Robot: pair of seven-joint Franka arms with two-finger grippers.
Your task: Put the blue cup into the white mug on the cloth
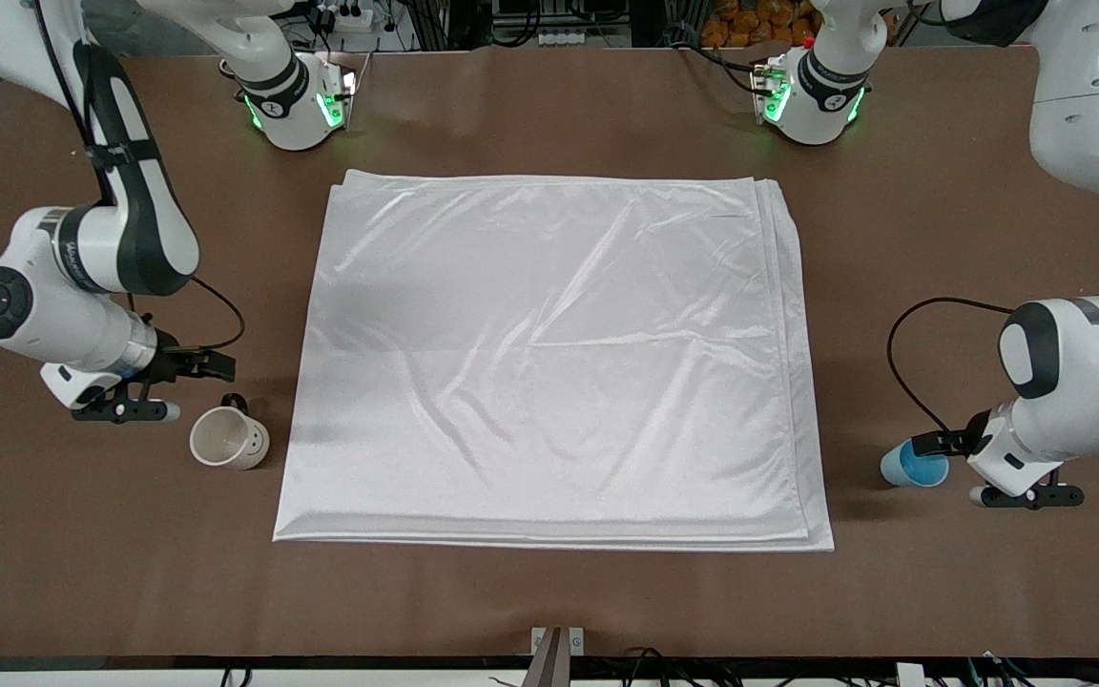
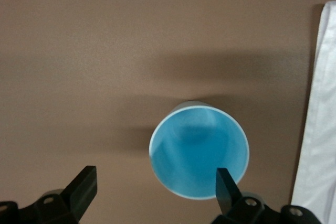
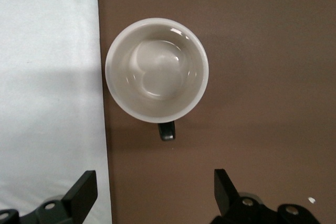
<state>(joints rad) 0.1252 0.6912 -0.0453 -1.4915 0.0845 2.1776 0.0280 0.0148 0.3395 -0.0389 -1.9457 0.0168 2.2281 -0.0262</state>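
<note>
Hovering with fingers apart, my left gripper [image 2: 155, 184] is just beside the blue cup [image 1: 914, 465]. My right gripper [image 3: 152, 190], fingers also apart, is near the white mug [image 1: 228, 438], which stands on the counter [image 1: 549, 592] beside the cloth [image 1: 549, 358].

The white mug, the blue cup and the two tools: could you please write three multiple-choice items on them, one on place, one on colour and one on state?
1. Where does the white mug stand?
A. On the cloth
B. On the bare table beside the cloth, at the right arm's end
C. Inside the blue cup

2. What colour is the mug's handle?
A. Dark
B. Blue
C. White

3. How are the left tool and right tool?
A. Both shut
B. Left shut on the cup
C. Both open, holding nothing

Answers:
1 B, brown table shows under it.
2 A, a dark stub at the rim.
3 C, both wrist views show the fingers spread wide.
</note>
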